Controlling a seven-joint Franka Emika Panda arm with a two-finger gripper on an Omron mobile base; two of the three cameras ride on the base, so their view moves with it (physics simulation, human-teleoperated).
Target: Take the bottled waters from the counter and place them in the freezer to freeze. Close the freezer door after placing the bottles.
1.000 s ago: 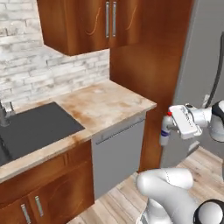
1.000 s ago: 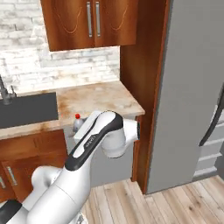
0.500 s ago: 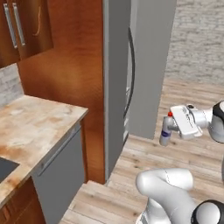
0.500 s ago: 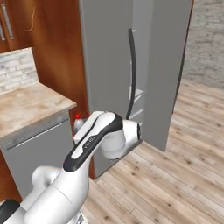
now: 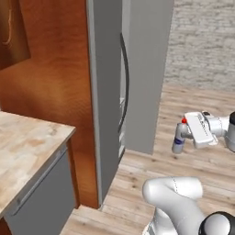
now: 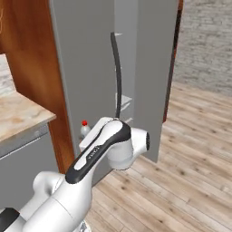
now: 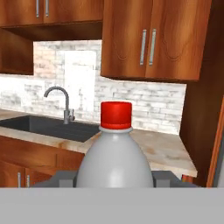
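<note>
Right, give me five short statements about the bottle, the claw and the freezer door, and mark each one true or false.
1. The claw is shut on the red-capped bottle. True.
2. The bottle is carried lying flat on its side. False: it stands upright, cap on top, as the hand view shows it.
3. The freezer door is open, swung out from the unit. True.
4. The bottle already stands on a freezer shelf. False: it hangs in the claw over the wooden floor, apart from the freezer.
5. The bottle in the claw has a blue cap. False: the cap is red.
</note>
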